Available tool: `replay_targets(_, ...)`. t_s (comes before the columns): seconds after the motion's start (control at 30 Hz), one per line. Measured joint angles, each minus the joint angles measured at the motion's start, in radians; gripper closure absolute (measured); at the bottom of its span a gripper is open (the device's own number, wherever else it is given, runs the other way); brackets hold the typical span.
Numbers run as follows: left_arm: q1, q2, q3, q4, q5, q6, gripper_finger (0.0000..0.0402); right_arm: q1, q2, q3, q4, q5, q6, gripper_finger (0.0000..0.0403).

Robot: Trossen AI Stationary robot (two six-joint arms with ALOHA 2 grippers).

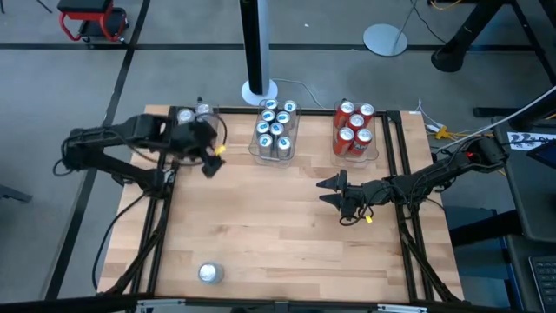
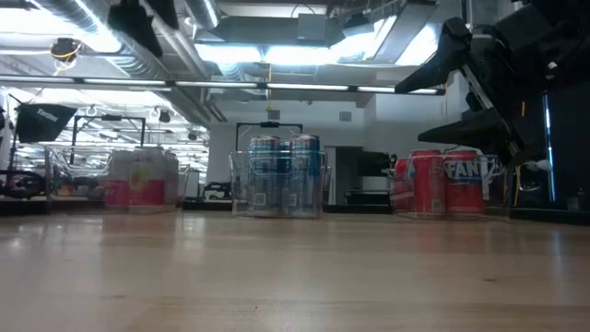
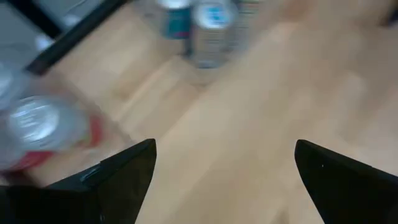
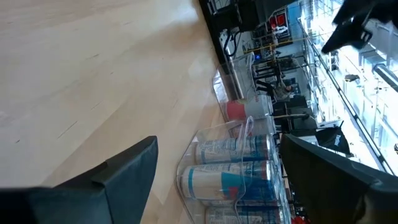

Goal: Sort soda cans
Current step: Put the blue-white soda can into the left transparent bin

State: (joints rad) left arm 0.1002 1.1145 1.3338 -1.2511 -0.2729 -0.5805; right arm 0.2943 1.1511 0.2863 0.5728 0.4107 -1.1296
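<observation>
Underneath everything lies a pale wooden table (image 1: 269,217) on a grey floor, with a lit ceiling and shelving behind. Upright soda cans fill three clear bins at the far edge: blue-and-white cans (image 1: 276,129), red cans (image 1: 354,129), red-and-white cans. One silver can (image 1: 209,274) stands alone near the front edge. Left gripper (image 1: 211,161) and right gripper (image 1: 333,191) both hover with fingers spread, holding nothing

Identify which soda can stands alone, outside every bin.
The lone silver-topped can at the table's near edge; every other can sits in a bin at the far side, like the blue-and-white cans and red cans.
</observation>
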Motion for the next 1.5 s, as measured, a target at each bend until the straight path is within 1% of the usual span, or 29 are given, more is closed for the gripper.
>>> replay_targets(0.1,-0.106,0.000,-0.001,0.061,-0.017,-0.038,0.0031,0.000,0.000,0.000,0.000,0.000,0.014,0.0068)
replay_targets(0.27,-0.211,0.009,-0.001,0.179,-0.026,-0.072,0.0031,0.000,0.000,0.000,0.000,0.000,0.025,0.0068)
replay_targets(0.47,-0.330,0.024,-0.001,0.275,-0.026,-0.069,0.0004,0.000,0.000,0.000,-0.005,0.000,0.025,0.0068)
replay_targets(0.63,-0.448,0.056,-0.001,0.289,-0.030,-0.135,0.0007,0.000,0.018,0.000,-0.004,0.000,0.024,0.0068)
replay_targets(0.73,-0.526,0.087,-0.002,0.296,-0.059,-0.200,0.0008,0.000,0.050,0.000,0.011,0.000,0.025,0.0068)
replay_targets(0.9,-0.646,0.138,-0.002,0.289,-0.062,-0.243,0.0008,0.000,0.105,0.000,0.068,-0.001,0.021,0.0068)
replay_targets(1.03,-0.730,0.189,-0.002,0.290,-0.059,-0.351,0.0008,0.000,0.117,0.000,0.093,-0.002,0.002,0.0068)
replay_targets(1.13,-0.779,0.230,-0.002,0.287,-0.026,-0.444,0.0008,0.000,0.118,0.000,0.092,-0.002,0.000,0.0068)
replay_targets(1.37,-0.906,0.301,-0.002,0.181,0.000,-0.736,0.0009,0.000,0.118,0.000,0.092,-0.003,-0.002,0.0068)
replay_targets(1.5,-0.977,0.323,-0.002,0.194,0.001,-0.866,0.0009,0.000,0.118,0.000,0.092,-0.003,-0.002,0.0068)
